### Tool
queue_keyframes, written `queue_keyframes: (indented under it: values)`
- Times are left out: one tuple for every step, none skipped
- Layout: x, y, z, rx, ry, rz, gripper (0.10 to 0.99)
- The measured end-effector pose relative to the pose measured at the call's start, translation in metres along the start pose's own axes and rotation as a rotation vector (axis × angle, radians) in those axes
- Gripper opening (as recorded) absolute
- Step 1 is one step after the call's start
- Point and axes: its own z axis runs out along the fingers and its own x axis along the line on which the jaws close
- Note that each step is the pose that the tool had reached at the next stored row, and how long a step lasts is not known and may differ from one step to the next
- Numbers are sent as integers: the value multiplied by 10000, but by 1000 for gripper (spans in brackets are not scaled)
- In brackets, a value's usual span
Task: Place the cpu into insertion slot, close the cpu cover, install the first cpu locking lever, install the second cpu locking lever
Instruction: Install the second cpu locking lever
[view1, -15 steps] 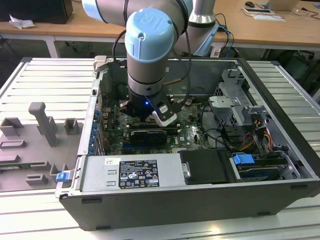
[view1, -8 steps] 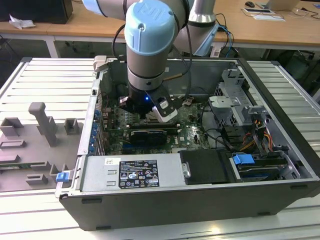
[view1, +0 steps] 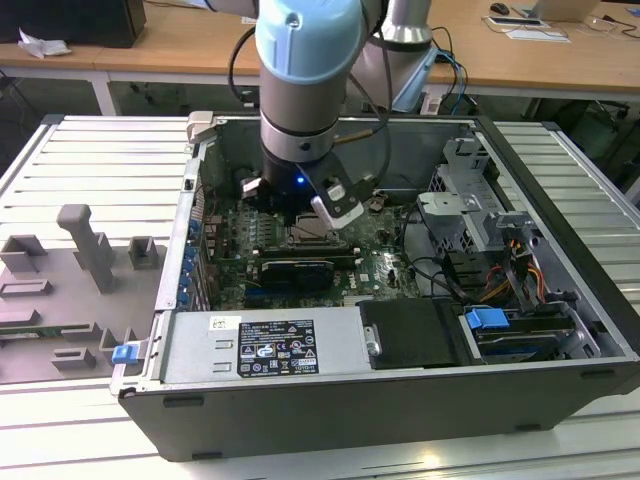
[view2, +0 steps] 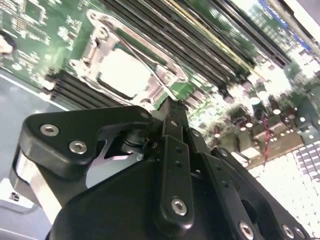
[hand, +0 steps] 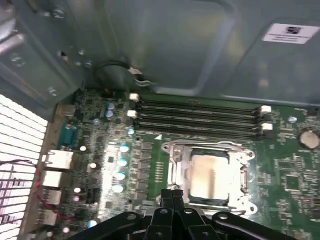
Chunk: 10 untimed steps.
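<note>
One arm reaches down into the open computer case (view1: 560, 300), its gripper (hand: 172, 192) hanging just beside the socket with the fingers pressed together and nothing between them.

- Chip (hand: 210, 175): already seated in the socket (hand: 176, 172); pale face shows through the window of the cover (hand: 240, 200), which lies flat over it. In the second wrist view the chip (view2: 122, 70) sits close ahead of the fingertips (view2: 172, 107).
- A thin wire lever (view2: 142, 52) runs across the frame; whether it is hooked cannot be told.
- Handling, as a judgement: chip light, stiff, fragile underneath, best left alone now. Cover thin, springy sheet metal. Lever slim, stiff wire, slippery; take it at its free end, pushing sideways and down, not squeezing.
- Memory slots (hand: 200, 117) lie just beyond the socket.
</note>
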Motion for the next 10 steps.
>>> queue_keyframes:
  values:
    - [-38, -2, 0, -1, 6, 1, 106]
    - [-78, -3, 0, -2, 11, 4, 106]
    - [-112, -4, 0, -4, 14, 6, 106]
    - [-144, -6, 0, -5, 16, 5, 106]
    - [-172, -8, -1, -6, 17, 4, 106]
    - [-215, -11, -3, -5, 20, 7, 106]
    - [-239, -15, -3, -8, 27, 9, 106]
    - [-246, -30, -8, -7, 32, 11, 106]
    - [-250, -49, -14, -9, 40, 13, 106]
    - [-254, -78, -23, -10, 53, 19, 106]
